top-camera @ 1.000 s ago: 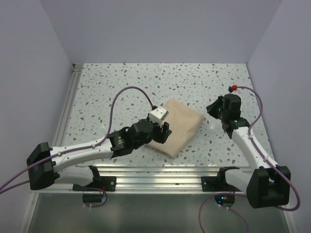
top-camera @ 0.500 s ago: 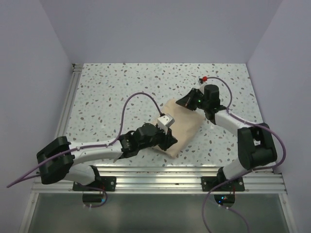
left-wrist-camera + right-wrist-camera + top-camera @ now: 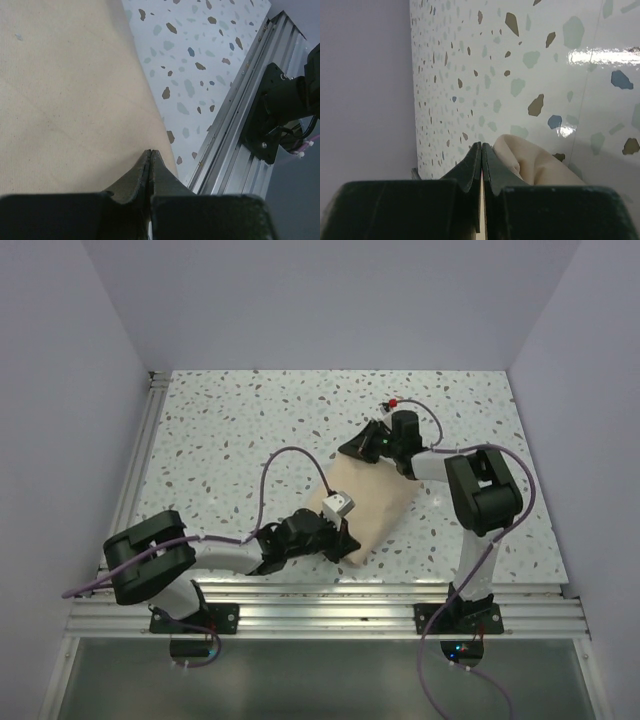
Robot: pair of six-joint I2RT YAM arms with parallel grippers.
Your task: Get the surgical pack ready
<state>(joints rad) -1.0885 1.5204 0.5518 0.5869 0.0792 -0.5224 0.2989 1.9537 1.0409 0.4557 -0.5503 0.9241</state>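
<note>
My left pincer [image 3: 347,544] is pressed together right at the near corner of the folded beige wrap sheet [image 3: 372,502]; I cannot tell whether cloth is caught. My right pincer [image 3: 346,451], also pressed together, sits at the far corner, with a fold just beside it. The wrap sheet lies mid-desk on the speckled desk [image 3: 220,430], with plain lavender walls [image 3: 330,300] around.
</note>
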